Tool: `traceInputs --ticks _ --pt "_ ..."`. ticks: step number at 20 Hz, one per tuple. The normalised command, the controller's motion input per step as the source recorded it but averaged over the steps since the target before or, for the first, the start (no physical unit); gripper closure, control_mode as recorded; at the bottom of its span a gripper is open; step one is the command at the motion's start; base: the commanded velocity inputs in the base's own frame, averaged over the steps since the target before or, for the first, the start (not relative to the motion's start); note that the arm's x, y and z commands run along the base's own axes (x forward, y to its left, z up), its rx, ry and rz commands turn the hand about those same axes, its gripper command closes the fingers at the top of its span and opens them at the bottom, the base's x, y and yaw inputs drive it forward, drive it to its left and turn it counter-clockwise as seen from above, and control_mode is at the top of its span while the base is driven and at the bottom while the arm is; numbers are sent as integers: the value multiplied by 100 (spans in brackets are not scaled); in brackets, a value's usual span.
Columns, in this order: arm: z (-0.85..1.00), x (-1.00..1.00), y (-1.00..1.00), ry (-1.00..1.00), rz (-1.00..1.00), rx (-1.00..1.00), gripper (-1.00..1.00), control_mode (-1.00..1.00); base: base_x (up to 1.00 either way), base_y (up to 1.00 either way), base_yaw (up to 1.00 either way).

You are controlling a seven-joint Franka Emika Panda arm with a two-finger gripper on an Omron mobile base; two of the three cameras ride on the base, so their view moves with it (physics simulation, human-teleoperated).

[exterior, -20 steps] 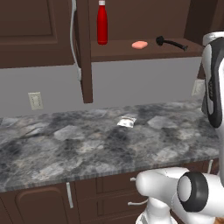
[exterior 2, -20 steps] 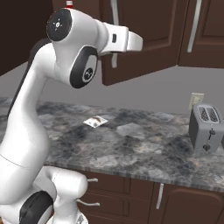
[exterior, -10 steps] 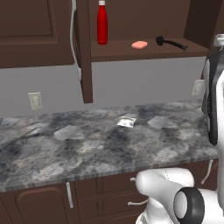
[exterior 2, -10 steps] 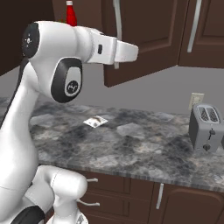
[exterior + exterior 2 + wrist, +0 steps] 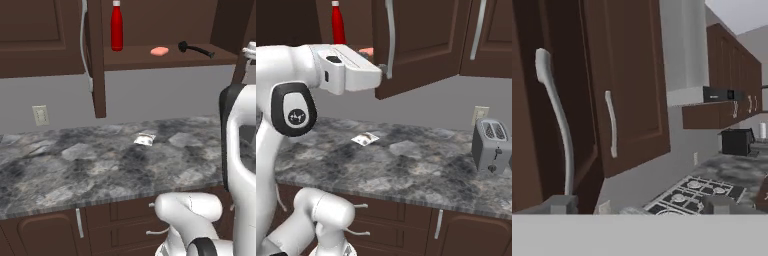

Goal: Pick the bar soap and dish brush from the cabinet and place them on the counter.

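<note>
the claw (image 5: 637, 205) is spread wide, holding nothing, beside the open cabinet (image 5: 421, 45) door's handle (image 5: 557, 125). the soap (image 5: 159, 51) and brush (image 5: 196, 49) lie on the shelf, near a red bottle (image 5: 116, 26). reaching in could clip the door or topple the bottle onto the table (image 5: 100, 165).

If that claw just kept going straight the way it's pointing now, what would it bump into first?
Probably the open cabinet door. The claw stands open right beside that door's long silver handle, which looms close in the hand view. Depth is unclear, so it might slide past along the door face instead.
</note>
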Motion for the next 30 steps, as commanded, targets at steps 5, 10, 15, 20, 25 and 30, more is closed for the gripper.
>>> traceInputs --ticks 5,10,15,20,25,30 --pt "0 -35 54 -17 -18 -4 -100 -100 0 0 0" --pt "0 -24 57 -16 -18 -5 -100 -100 0 0 0" --pt "0 -17 57 -10 -19 -5 -100 -100 0 0 0" --pt "-5 -6 57 -2 -21 -5 -100 -100 0 0 0" --pt "-5 12 47 0 -24 -4 -100 -100 0 0 0" --pt "-10 48 21 0 -21 -1 -100 -100 0 0 0"
